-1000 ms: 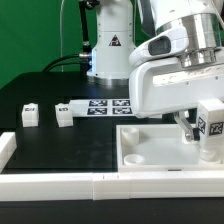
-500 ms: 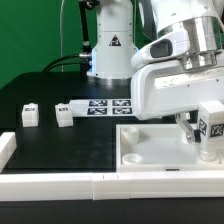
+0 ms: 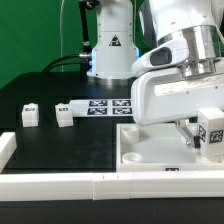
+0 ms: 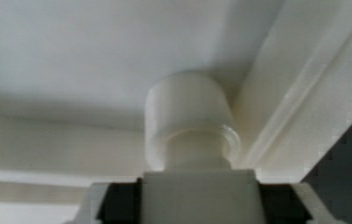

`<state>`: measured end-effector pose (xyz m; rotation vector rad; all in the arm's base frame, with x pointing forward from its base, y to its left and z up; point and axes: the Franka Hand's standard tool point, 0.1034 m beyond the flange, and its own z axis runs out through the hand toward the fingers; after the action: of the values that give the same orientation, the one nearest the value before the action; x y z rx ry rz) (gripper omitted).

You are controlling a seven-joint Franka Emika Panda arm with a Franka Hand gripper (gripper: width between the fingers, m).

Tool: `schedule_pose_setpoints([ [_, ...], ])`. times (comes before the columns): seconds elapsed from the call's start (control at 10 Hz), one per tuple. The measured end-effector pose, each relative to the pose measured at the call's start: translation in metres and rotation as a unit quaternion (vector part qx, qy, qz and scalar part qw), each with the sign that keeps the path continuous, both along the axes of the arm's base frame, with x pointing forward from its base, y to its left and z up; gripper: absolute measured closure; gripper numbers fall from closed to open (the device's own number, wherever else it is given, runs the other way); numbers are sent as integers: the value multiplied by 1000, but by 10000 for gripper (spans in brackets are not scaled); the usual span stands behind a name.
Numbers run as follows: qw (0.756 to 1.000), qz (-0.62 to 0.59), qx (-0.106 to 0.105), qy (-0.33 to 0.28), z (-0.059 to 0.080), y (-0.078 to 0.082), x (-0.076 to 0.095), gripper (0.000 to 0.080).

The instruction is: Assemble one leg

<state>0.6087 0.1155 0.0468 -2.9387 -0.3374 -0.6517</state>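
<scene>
My gripper (image 3: 198,136) is shut on a leg (image 3: 212,131), a small white block with a black-and-white tag, and holds it low over the right side of the large white tray (image 3: 146,152). In the wrist view the leg (image 4: 191,125) runs from between my dark fingers (image 4: 127,200) into the round socket in the tray's corner (image 4: 84,60), close beside its raised rim (image 4: 306,90). My gripper (image 4: 191,203) grips its near end. Two loose legs (image 3: 30,113) (image 3: 65,115) stand on the black table at the exterior view's left.
The marker board (image 3: 103,105) lies behind the loose legs. A white wall (image 3: 60,186) runs along the table's front edge, with a corner piece (image 3: 7,149) at the left. The robot's base (image 3: 108,50) stands at the back.
My hand has moved down slightly, and the tagged leg in it has moved with it, a little lower. The loose legs have not moved.
</scene>
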Motion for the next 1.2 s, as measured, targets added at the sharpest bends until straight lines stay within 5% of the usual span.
schedule_pose_setpoints([
  [0.2,1000,0,0,0,0,0,0,506],
  [0.4,1000,0,0,0,0,0,0,224],
  [0.9,1000,-1,-1,-1,3,-3,-1,151],
  [1.2,1000,2,-2,-6,27,-2,6,151],
])
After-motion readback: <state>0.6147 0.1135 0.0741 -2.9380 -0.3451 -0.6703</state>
